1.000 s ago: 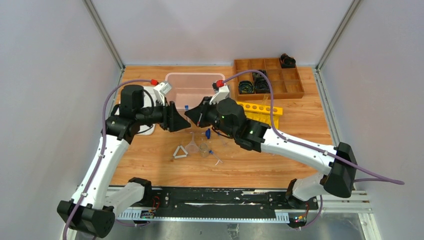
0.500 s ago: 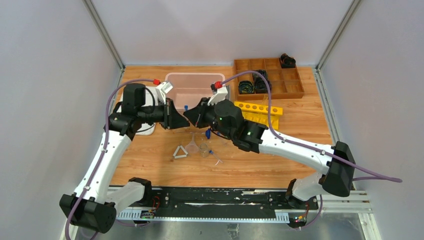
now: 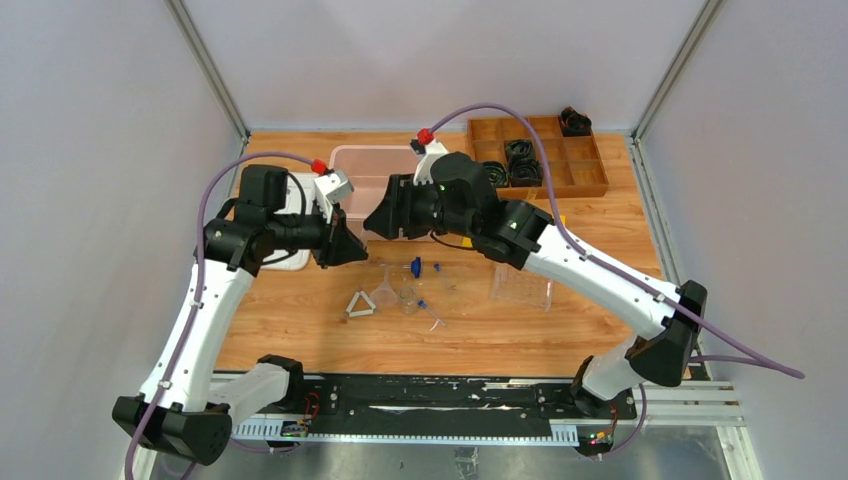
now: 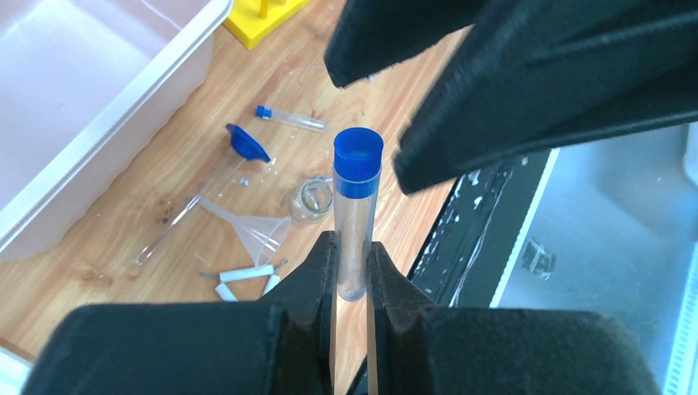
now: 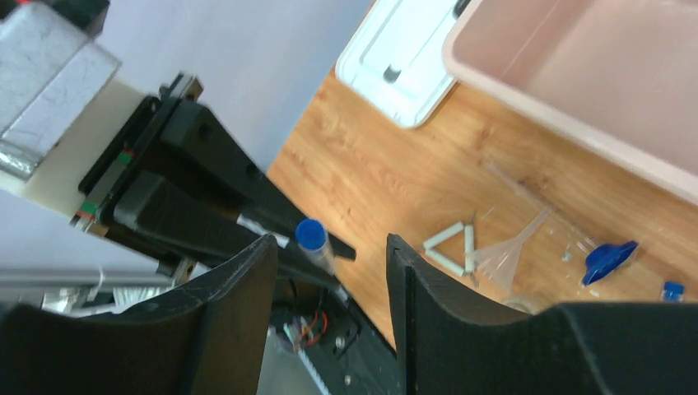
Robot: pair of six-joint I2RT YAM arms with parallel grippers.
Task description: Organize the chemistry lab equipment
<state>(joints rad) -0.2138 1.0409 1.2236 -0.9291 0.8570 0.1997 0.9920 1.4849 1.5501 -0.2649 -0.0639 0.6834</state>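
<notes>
The task appears to be at an early stage. One small clear tube with a blue cap (image 4: 355,218) is off the counter (image 3: 300,325), clamped upright by its lower end between the left arm's fingers (image 4: 323,271). The right arm's fingers (image 5: 239,304) are spread apart on either side of the cap and touch nothing, which suggests a hand-over in mid-air above the front of the translucent pink bin (image 3: 370,149).

The clear plastic tube rack (image 3: 522,287) stands to the right and seems to have no tubes in it. At the counter's centre, lying loose and close together, are:

- the clear funnel (image 3: 383,293)
- the small clear jar (image 3: 407,297)
- the white triangle (image 3: 360,304)
- another capped tube (image 3: 432,312)
- a blue plastic piece (image 3: 415,266)

Sorting these looks like the bulk of the remaining work.

The counter is light wood-grain board. A divided wooden tray (image 3: 580,190) holding black coiled bundles (image 3: 520,155) sits at the far right corner. Plain grey walls with metal corner posts enclose the space.
</notes>
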